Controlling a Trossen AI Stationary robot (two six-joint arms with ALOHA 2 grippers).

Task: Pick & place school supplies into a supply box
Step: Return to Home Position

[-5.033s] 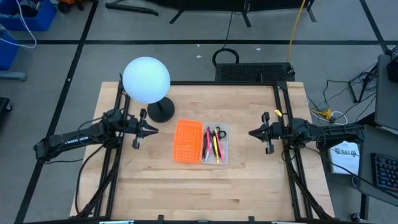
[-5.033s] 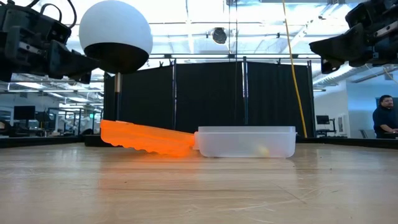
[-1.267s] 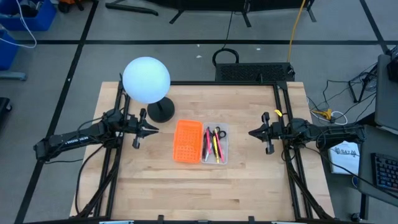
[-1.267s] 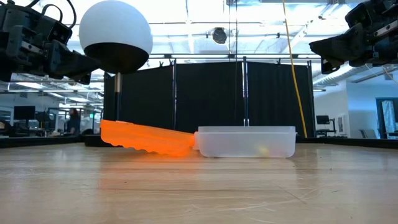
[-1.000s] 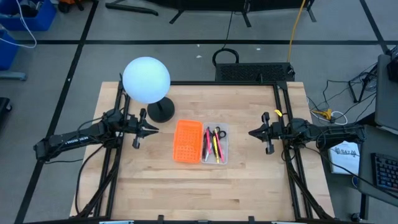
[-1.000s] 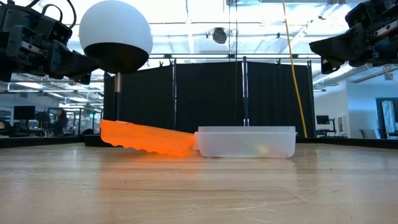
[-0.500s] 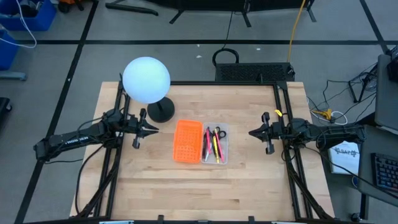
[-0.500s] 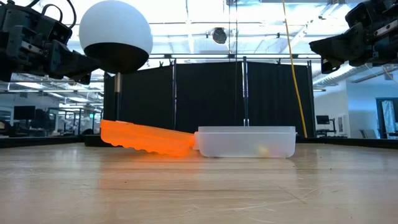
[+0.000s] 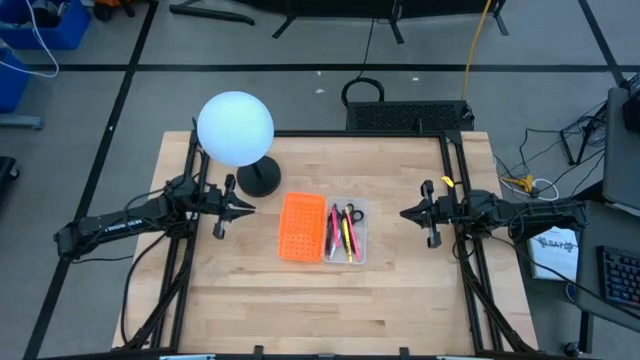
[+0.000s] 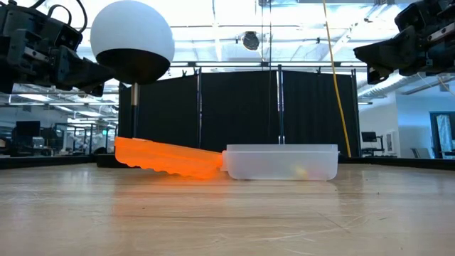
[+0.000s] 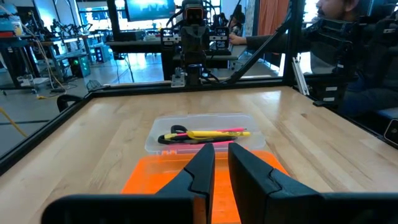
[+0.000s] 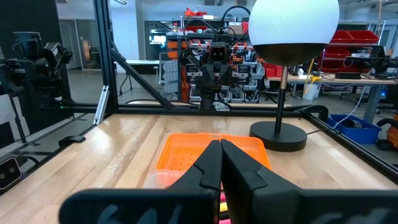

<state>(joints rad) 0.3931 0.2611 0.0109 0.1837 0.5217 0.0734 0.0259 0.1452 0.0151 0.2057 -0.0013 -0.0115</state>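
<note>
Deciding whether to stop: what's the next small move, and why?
Probably none: hold both arms at rest. The left gripper and right gripper hang clear on either side of the supply box, the pens and scissors lie inside it, and no loose supply shows on the table.

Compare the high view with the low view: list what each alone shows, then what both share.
Only the high view: the pens and scissors lying inside the clear box, and both arms whole, with the left end effector and right end effector apart from the box. Only the low view: the orange lid slopes upward away from the box, and the room lies behind. Both: box, lid, white globe lamp.
</note>
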